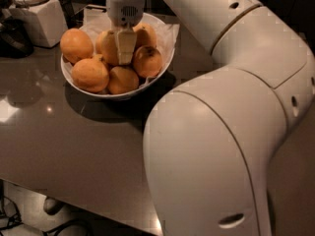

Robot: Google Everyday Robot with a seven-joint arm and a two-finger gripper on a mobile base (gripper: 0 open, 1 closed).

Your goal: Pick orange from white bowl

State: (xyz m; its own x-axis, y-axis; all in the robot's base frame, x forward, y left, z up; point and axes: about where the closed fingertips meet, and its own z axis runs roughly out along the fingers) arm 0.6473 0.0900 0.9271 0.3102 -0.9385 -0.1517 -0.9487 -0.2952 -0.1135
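The white bowl (164, 63), lined with crinkled white paper, stands at the back of the glossy dark table (74, 141). It holds several oranges heaped together. One orange (76, 44) sits high at the left rim, another orange (90, 74) lies at the front left, and a third orange (146, 60) lies at the right. My gripper (125, 47) hangs straight down from above into the middle of the heap, right against a middle orange (108, 47) and next to the right one. Nothing is lifted out of the bowl.
A white boxy container (42, 16) with a lid stands at the back left, with a dark object (14, 36) beside it. My arm's large white body (221, 146) fills the right and front. The table's front edge (64, 198) runs across the lower left, with floor below.
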